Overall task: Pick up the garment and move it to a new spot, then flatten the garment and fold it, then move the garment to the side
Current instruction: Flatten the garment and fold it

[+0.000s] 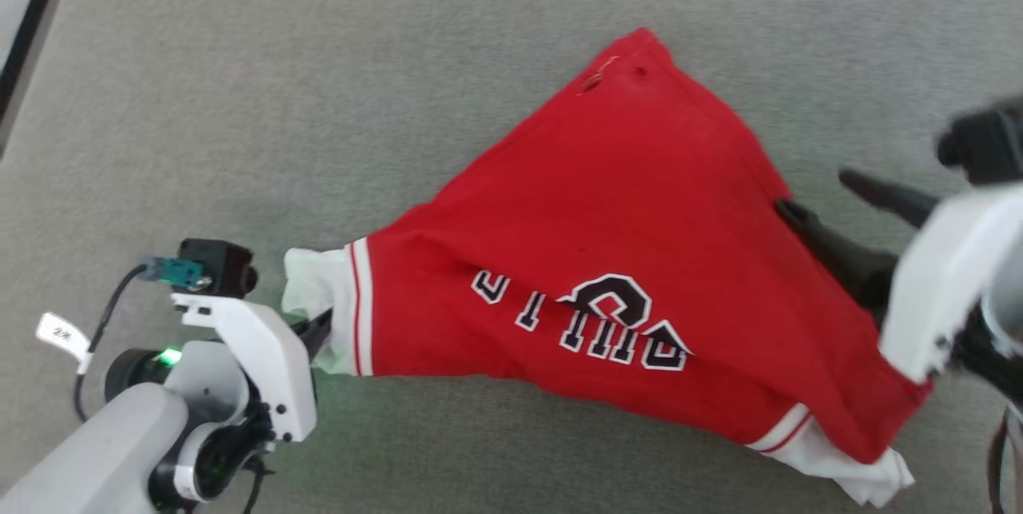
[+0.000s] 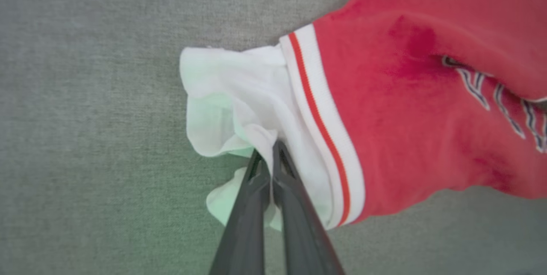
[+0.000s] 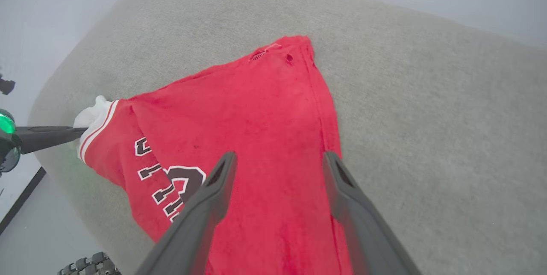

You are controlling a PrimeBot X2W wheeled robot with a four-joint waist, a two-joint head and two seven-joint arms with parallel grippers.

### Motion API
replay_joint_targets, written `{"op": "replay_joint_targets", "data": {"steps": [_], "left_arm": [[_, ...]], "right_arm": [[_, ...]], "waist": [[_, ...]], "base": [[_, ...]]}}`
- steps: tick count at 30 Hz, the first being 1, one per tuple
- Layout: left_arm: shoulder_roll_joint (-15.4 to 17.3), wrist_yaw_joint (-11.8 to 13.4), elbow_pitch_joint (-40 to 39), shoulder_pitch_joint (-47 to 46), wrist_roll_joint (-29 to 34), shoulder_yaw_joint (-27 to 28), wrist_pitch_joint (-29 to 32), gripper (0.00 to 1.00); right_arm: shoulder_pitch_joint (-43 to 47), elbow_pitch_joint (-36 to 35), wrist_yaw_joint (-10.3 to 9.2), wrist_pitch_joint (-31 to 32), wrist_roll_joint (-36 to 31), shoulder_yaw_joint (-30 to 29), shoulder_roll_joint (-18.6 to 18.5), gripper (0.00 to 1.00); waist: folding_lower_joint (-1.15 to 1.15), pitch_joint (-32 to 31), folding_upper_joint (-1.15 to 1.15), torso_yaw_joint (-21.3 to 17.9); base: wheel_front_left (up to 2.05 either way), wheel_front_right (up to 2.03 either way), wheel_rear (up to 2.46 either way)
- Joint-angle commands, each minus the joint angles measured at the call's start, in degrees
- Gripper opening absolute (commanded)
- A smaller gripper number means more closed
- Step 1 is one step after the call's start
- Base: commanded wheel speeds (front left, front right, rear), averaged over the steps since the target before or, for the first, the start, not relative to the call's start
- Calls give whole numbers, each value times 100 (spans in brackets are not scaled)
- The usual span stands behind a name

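Note:
The garment [image 1: 607,242] is a red jersey T-shirt with white sleeve ends, lying partly spread on the grey surface with its black lettering facing up. My left gripper [image 1: 321,326] is at its left end, shut on the white sleeve [image 2: 239,104] end just beside the striped trim. The pinch shows close up in the left wrist view, where my left gripper [image 2: 268,152] has cloth bunched between its tips. My right gripper [image 1: 823,196] stands open at the garment's right edge. In the right wrist view the garment [image 3: 256,112] lies below my right gripper [image 3: 277,158], with nothing between the fingers.
The grey fabric-covered surface [image 1: 320,82] stretches wide behind and left of the garment. Its left edge drops to a pale floor with a dark strip [image 1: 24,42]. A black ridged wheel [image 3: 85,264] shows below the surface's near corner.

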Motion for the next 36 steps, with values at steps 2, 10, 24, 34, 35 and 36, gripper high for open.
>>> {"op": "replay_joint_targets", "data": {"steps": [2, 10, 24, 34, 35, 36], "left_arm": [[-124, -81, 30, -125, 116, -54, -40, 0], [-536, -314, 229, -402, 248, -287, -75, 0], [-1163, -740, 757, -760, 315, -535, -189, 0], [-1361, -922, 1160, -921, 271, -567, -250, 0], [-1366, -936, 1206, -952, 275, -569, -229, 0], [-1363, -953, 1244, -981, 271, -568, -209, 0]], "right_arm": [[-509, 418, 0, -260, -15, 253, -149, 100], [-1971, 2126, 0, -934, -131, 1138, -740, 100], [-3642, 4924, 0, -1007, -251, 2101, -1180, 100], [-3385, 6465, -2, -542, 77, 3027, -1248, 100], [-3360, 6554, -2, -506, 158, 3107, -1246, 100], [-3359, 6586, -2, -467, 237, 3176, -1227, 67]], "waist": [[0, 90, 0, 267], [0, 290, 0, 916], [0, 657, 0, 1638], [0, 750, 0, 1722], [0, 743, 0, 1713], [0, 729, 0, 1698]], "base": [[0, 0, 0], [0, 0, 0], [0, 0, 0], [0, 0, 0], [0, 0, 0], [0, 0, 0]]}}
